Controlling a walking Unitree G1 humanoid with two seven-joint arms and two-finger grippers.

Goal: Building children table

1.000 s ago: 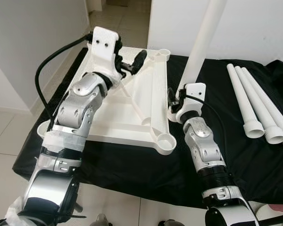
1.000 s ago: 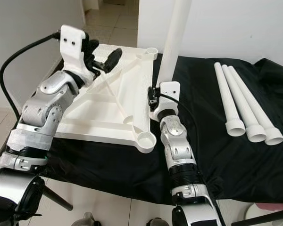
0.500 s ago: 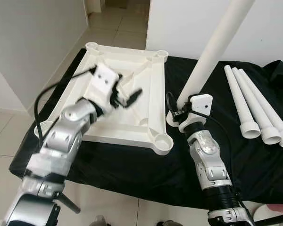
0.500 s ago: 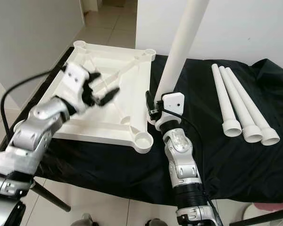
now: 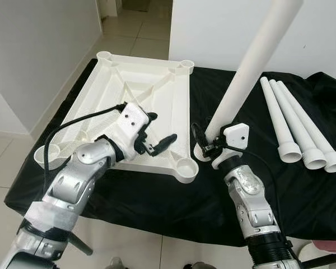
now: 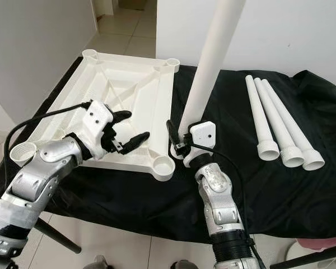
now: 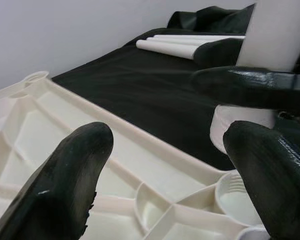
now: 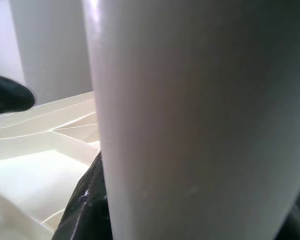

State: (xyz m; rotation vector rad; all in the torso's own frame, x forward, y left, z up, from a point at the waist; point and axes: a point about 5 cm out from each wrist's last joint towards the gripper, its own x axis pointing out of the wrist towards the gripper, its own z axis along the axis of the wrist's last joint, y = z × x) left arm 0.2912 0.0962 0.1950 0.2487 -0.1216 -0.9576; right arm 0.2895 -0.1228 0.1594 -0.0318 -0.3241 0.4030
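The white tabletop point(image 5: 95, 95) lies underside up on the black-covered table, with a round socket point(image 5: 185, 166) at its near right corner. My left gripper point(image 5: 161, 128) hovers open just above the tabletop, near that socket, holding nothing. In the left wrist view its two fingers point(image 7: 65, 170) spread wide over the ribbed underside point(image 7: 140, 150). My right gripper point(image 5: 204, 143) is shut on the lower end of a long white leg point(image 5: 252, 61). The leg stands nearly upright, leaning right, its flared foot in the air above the cloth beside the socket. The leg point(image 8: 190, 120) is close up in the right wrist view.
Three more white legs point(image 5: 294, 120) lie side by side on the black cloth point(image 5: 252, 117) at the right. A white wall stands behind the table. Tiled floor point(image 5: 11, 162) runs along the left edge and near side.
My left gripper has dropped from the far side of the tabletop to its near right corner. The held leg leans further right. The camera has shifted too.
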